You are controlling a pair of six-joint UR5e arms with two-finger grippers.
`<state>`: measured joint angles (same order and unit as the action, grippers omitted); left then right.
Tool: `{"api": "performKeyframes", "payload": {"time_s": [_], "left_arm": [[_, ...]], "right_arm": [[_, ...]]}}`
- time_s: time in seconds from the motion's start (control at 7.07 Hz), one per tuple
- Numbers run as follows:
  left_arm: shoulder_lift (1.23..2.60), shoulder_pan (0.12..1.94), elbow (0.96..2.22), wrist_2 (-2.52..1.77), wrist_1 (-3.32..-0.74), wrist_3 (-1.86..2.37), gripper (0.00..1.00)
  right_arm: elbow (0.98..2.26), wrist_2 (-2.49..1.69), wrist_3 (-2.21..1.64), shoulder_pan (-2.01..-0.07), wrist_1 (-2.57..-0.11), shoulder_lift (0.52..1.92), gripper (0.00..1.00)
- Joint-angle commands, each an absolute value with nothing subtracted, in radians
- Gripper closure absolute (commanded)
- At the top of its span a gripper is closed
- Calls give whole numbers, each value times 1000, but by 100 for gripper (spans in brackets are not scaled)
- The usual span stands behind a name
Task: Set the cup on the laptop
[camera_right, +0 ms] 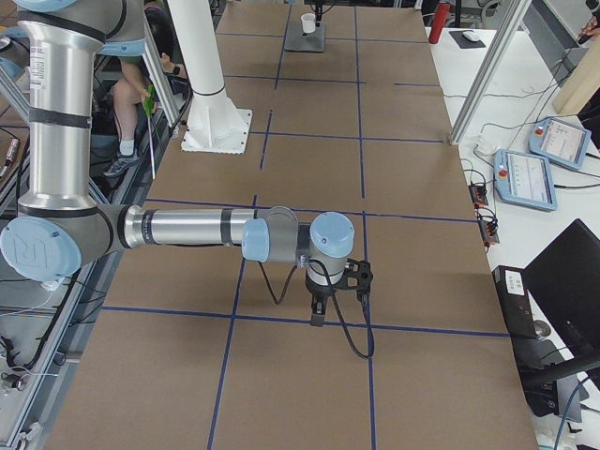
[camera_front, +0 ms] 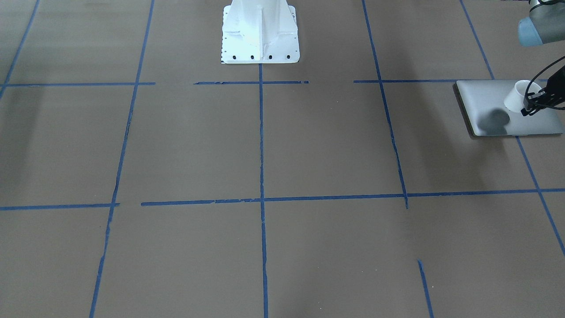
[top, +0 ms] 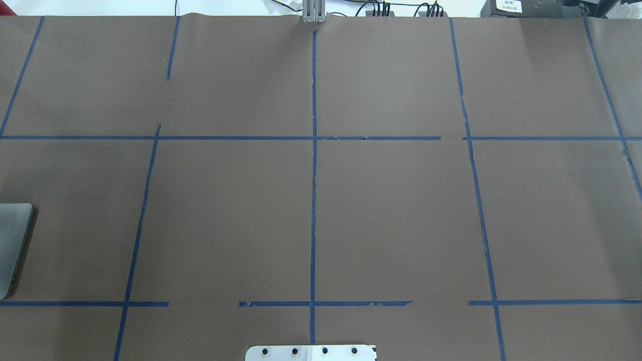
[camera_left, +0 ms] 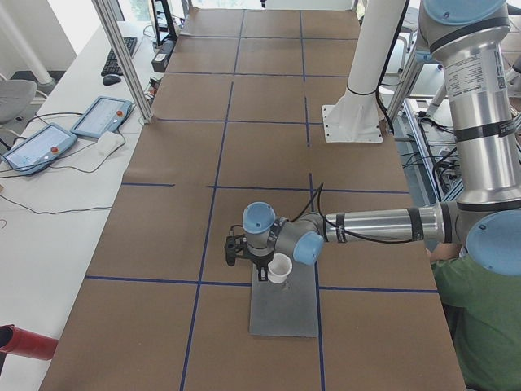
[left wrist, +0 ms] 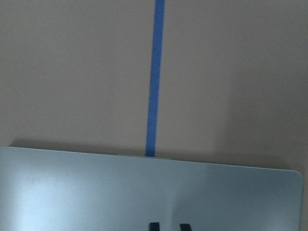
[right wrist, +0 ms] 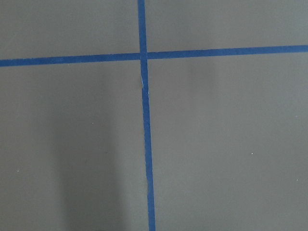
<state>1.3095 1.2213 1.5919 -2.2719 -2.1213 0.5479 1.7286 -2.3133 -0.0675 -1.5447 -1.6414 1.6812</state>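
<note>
At the right edge of the front-facing frame, the left claw (camera_front: 531,104) was clenched on the tilted white cup (camera_front: 516,98), holding it just above the laptop (camera_front: 483,95), which lay flat on the desk (camera_front: 309,145). Whether the right claw (camera_right: 322,309) was parted or closed, I cannot tell.

No wording can be read anywhere; the white label (top: 508,5) on the dark box (top: 546,8) beyond the table's far edge is too blurred.
</note>
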Motion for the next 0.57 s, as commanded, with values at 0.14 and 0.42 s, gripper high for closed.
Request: {"api": "performKeyframes", "payload": {"time_s": [0.14,0.42], "left_arm": [[1285,1215,1551,-2273,-2198,575,100],[1285,1213,1552,-2279,-2200,577,100]], "right_arm": [[1729,-2313,-67,-1545,-1641,1681,0],[1729,-2313,-67,-1545,-1641,1681,0]]}}
